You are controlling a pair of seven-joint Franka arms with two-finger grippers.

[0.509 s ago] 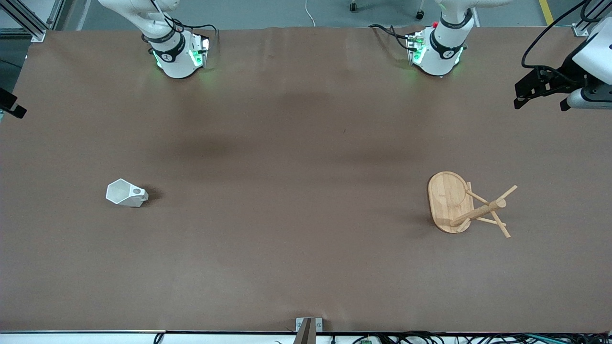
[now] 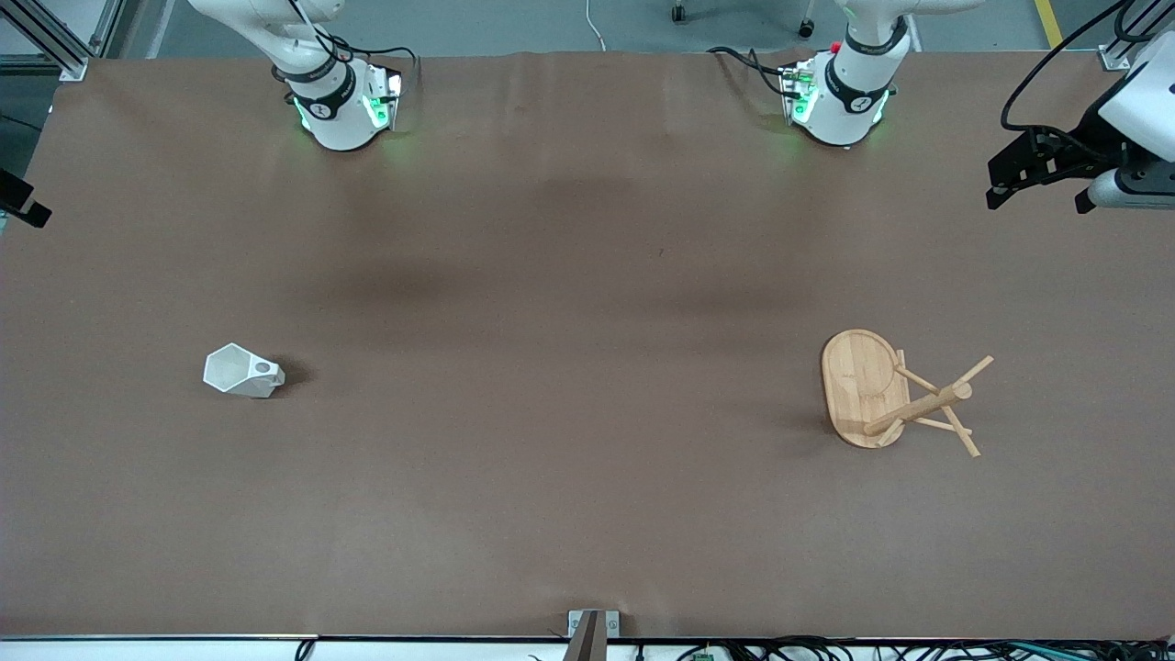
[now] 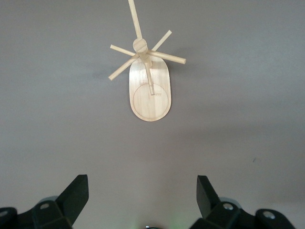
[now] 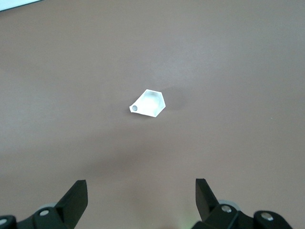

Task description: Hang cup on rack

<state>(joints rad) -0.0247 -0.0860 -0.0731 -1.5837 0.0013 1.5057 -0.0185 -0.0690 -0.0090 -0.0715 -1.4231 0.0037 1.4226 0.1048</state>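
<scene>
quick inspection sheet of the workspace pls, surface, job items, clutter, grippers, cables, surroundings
surface: brown table cover, a few faint dark patches.
cup: white faceted cup toward the right arm's end, alone on the cover, handle hole visible.
rack: bamboo rack toward the left arm's end, upright on its oval base, no cup on its pegs.
clutter: nothing seen.
left gripper: left gripper high over the table, looking down at the rack, jaws open, empty.
right gripper: right gripper high over the table, looking down at the cup, jaws open, empty.
cables: black cables by the left arm's base; more along the table edge nearest the front camera.
surroundings: grey floor past the arm bases.
</scene>
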